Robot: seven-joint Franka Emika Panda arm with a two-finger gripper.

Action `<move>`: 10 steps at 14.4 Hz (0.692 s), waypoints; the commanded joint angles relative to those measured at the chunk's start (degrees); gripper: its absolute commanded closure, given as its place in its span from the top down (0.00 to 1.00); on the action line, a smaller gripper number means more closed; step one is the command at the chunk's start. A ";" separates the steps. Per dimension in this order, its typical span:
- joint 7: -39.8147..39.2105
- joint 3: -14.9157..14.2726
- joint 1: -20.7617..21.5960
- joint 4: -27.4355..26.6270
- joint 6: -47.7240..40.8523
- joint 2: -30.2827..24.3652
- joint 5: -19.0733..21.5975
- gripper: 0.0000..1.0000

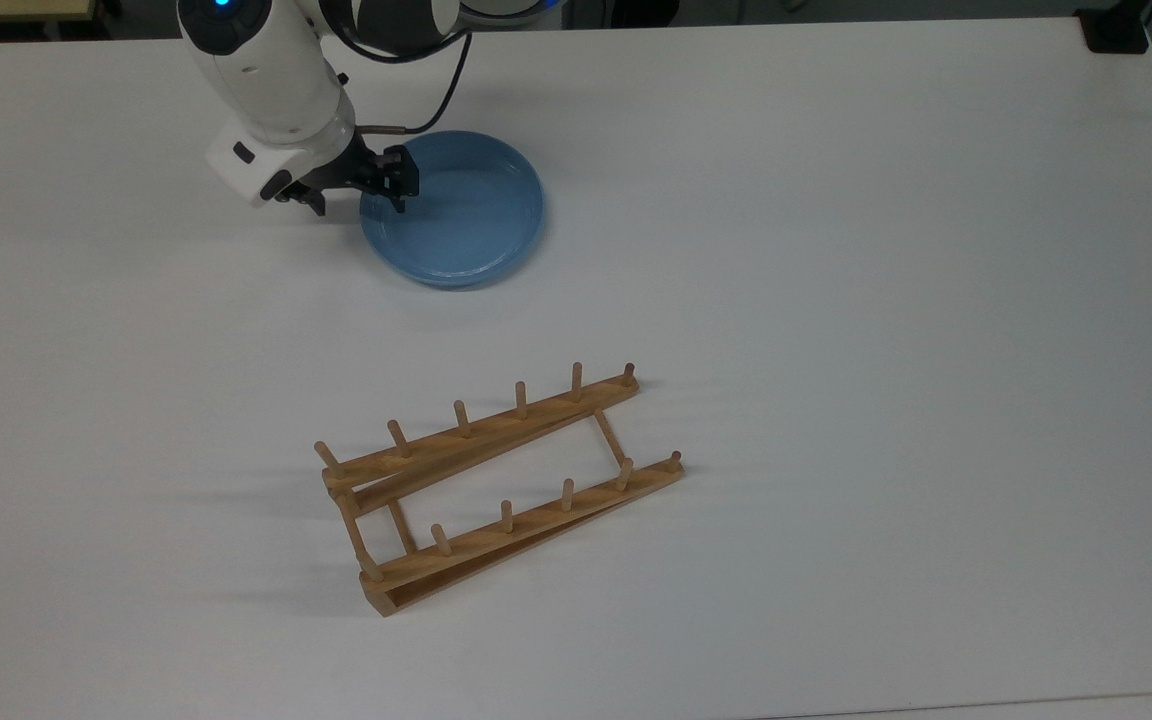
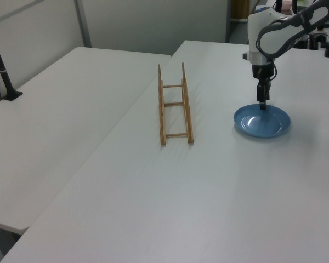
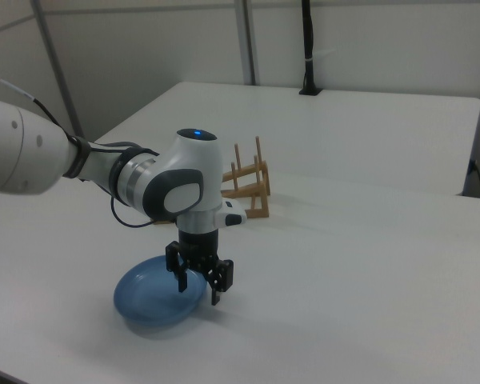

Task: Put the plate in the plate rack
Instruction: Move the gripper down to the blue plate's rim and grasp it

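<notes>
The light-blue plate (image 1: 466, 215) (image 2: 266, 123) (image 3: 148, 304) lies flat on the white table, toward the top view's upper left. My gripper (image 1: 359, 203) (image 2: 262, 104) (image 3: 198, 290) points down at the plate's rim on the top view's left. It is open, with one finger (image 1: 399, 195) inside the plate and the other (image 1: 317, 205) outside the rim. The wooden plate rack (image 1: 501, 485) (image 2: 174, 104) (image 3: 246, 188) stands apart from the plate, lower in the top view, with nothing in it.
A black cable (image 1: 436, 95) runs from the arm over the plate's far side. A black block (image 1: 1116, 30) sits at the table's corner on the top view's upper right. A second white table (image 2: 60, 109) with a black post (image 2: 3, 71) adjoins on the left view's left.
</notes>
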 commanded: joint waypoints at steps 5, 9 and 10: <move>5.54 -0.12 2.45 -0.59 3.40 -0.14 3.55 0.21; 6.43 0.06 2.89 -1.65 4.55 0.74 3.46 0.22; 6.34 0.06 2.89 -1.65 4.55 0.74 3.46 0.20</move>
